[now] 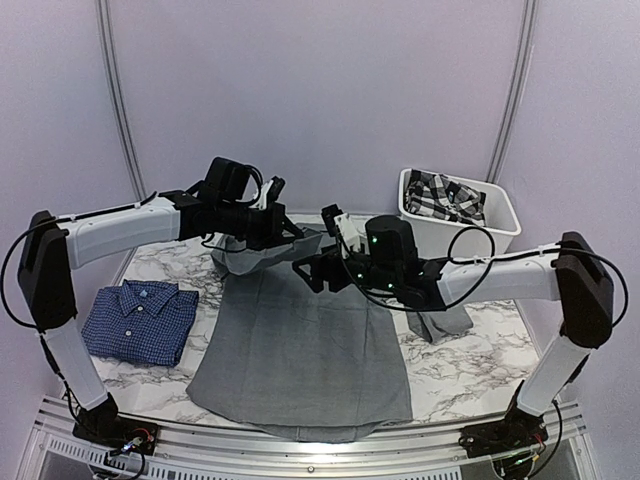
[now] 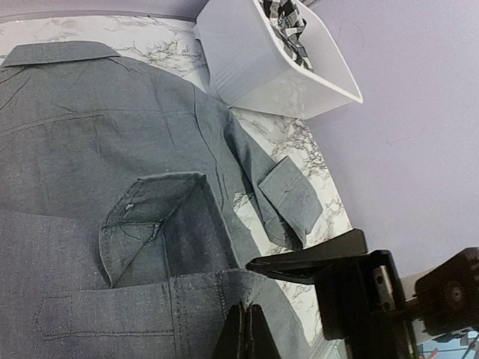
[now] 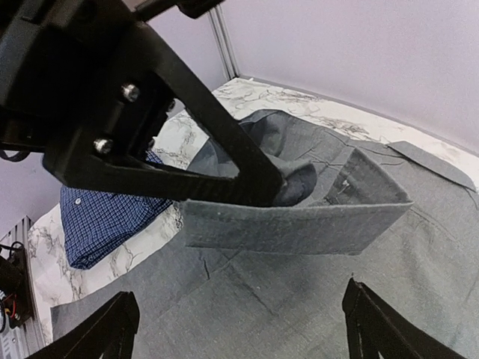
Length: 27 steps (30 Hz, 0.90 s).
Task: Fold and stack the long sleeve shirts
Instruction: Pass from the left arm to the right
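The grey long sleeve shirt (image 1: 300, 350) lies spread flat in the middle of the marble table (image 1: 470, 375). My left gripper (image 1: 285, 230) is shut on its sleeve cuff (image 3: 292, 224) and holds the cuff up over the shirt's upper body; in the left wrist view the fingers (image 2: 245, 333) pinch the grey cloth. My right gripper (image 3: 239, 329) hovers just in front of the lifted cuff, open, with nothing between its fingers. The other sleeve (image 1: 445, 322) lies out to the right. The dark blue checked shirt (image 1: 140, 320) sits folded at the left.
A white bin (image 1: 500, 215) stands at the back right with a black-and-white checked cloth (image 1: 445, 195) inside. The two grippers are close together above the shirt's collar end. The metal rail (image 1: 300, 455) runs along the near edge.
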### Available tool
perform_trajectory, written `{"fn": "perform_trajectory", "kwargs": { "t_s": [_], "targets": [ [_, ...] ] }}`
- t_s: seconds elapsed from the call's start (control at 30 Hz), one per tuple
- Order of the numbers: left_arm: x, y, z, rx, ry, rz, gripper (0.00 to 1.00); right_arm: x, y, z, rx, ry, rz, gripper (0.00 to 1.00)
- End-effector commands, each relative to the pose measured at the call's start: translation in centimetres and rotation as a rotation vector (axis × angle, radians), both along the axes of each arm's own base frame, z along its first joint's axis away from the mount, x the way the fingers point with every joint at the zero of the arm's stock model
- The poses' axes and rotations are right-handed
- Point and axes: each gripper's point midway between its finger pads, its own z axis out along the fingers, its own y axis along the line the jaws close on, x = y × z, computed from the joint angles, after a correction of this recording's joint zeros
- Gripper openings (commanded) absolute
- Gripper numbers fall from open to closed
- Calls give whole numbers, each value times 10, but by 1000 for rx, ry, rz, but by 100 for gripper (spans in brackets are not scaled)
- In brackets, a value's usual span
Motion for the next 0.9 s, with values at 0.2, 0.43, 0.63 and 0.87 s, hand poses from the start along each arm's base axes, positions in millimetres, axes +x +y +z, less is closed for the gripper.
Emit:
{"fn": "perform_trajectory", "kwargs": {
  "t_s": [0.2, 0.43, 0.63, 0.87],
  "targets": [
    [3, -23, 34, -193, 20, -41, 0, 34, 2, 17, 155, -27, -171, 99],
    [1, -26, 40, -244, 23, -53, 0, 46, -4, 29, 239, -51, -231, 99],
    [-1, -29, 43, -271, 32, -63, 0, 48, -4, 39, 285, -86, -234, 96],
    [-2, -30, 51, -304, 34, -69, 0, 59, -7, 36, 266, -80, -290, 77]
  ]
}}
